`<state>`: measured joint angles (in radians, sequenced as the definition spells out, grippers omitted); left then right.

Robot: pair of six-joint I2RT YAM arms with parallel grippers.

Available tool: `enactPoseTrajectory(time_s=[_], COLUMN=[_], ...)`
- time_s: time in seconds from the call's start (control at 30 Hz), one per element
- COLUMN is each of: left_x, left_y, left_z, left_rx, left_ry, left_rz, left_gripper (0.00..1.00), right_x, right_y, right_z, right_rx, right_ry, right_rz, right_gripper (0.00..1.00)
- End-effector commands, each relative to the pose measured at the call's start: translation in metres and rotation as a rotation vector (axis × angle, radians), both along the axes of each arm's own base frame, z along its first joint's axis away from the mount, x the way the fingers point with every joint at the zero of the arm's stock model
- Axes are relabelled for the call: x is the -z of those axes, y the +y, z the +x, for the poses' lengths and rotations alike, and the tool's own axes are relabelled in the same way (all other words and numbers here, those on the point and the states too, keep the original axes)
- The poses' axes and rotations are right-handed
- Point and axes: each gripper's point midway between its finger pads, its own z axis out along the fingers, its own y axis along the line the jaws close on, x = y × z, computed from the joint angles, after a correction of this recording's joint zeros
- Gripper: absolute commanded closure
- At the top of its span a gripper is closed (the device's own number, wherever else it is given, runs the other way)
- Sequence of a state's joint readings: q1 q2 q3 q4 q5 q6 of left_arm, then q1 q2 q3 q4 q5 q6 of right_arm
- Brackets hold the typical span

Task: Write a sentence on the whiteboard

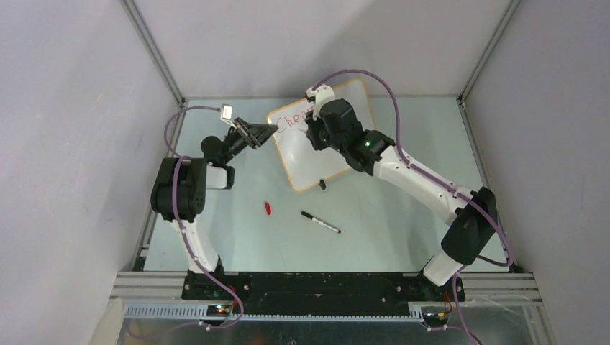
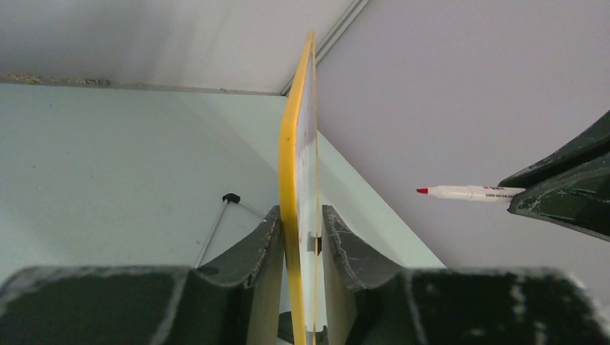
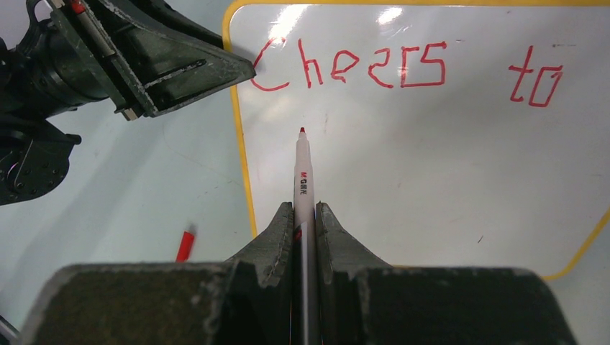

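Right wrist view: the sentence (image 3: 352, 68) reads "Cheers to" in red, in one row along the top of the whiteboard (image 3: 431, 187). The area below it is blank, so I judge the second row not yet begun.
Whiteboard position: far middle of the surface (image 1: 388, 223), set at an angle, with its left rim in the left arm's grip. One black clip foot (image 1: 321, 185) shows at the near edge.
Left pincer (image 2: 302, 219): closed narrow on the board's orange rim, one finger on each face, with the board edge-on between them.
Right pincer (image 3: 303, 212): clamped on the red marker (image 3: 302, 169), with the barrel pointing forward and the tip uncapped.
Tip to board: the left wrist view shows the tip apart from the glossy face, not touching.
Board handling (my judgement): thin, stiff and light. The glossy face is slippery and wet ink would smear, so I would hold it by the rim only, away from the letters. Pen pressure will push it back, so the rim grip must brace it.
Marker handling (my judgement): light, smooth plastic that could slide or twist between the fingers under writing pressure. The grip is mid-barrel, which leaves room at the tip.
Also on surface: a black marker (image 1: 320, 222) and a red cap (image 1: 267, 208) on the near side, well apart from the board.
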<state>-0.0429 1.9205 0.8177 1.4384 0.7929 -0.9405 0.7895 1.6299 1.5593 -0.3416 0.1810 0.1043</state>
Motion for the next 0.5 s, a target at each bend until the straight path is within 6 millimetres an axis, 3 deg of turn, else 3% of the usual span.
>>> enactPoseTrajectory(time_s=[0.0,0.47], left_x=[-0.012,-0.012], left_y=[-0.003,0.004], left_z=[-0.002,-0.001], left_rx=[0.022,0.002], left_ry=[-0.069,-0.068], left_rz=[0.025,0.010], left_gripper=[0.73,0.77], right_x=[-0.015,0.008], right_y=[0.005,0.007], right_z=[0.002,0.003], right_rx=[0.016,0.030], right_ry=[-0.035,-0.024], right_rz=[0.014,-0.032], right_gripper=[1.00,1.00])
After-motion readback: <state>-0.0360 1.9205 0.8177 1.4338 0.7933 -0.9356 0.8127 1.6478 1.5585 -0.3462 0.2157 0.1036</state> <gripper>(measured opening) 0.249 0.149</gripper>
